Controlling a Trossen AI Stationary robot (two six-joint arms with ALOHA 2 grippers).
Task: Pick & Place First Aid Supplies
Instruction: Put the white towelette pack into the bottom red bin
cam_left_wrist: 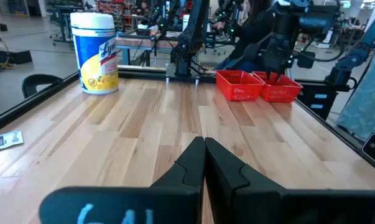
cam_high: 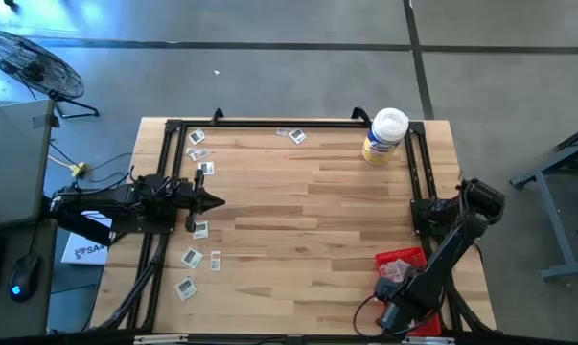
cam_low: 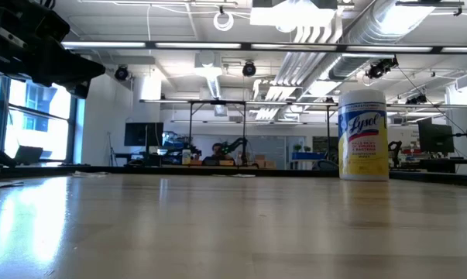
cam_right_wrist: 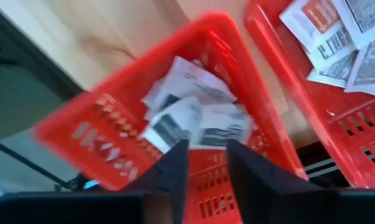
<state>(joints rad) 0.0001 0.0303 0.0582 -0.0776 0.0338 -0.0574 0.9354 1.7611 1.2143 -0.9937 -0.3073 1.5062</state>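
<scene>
Several first aid supplies, small white-grey packets [cam_high: 200, 229], lie flat along the table's left side, and two more [cam_high: 290, 134] lie near the far edge. My right gripper [cam_right_wrist: 207, 165] points down, open, over a red tray [cam_right_wrist: 81, 130] at the near right corner. Packets [cam_right_wrist: 193, 112] lie in that tray, with nothing between the fingers. A second red tray [cam_right_wrist: 280, 68] beside it also holds packets. My left gripper [cam_high: 212, 201] waits level at the left side, shut and holding nothing.
A yellow jar with a white lid [cam_high: 384, 134] stands upright near the far right corner. A black frame [cam_high: 269, 123] runs along the table's edges. The wooden middle of the table [cam_high: 308, 220] is bare. Cables lie under the right arm [cam_high: 451, 240].
</scene>
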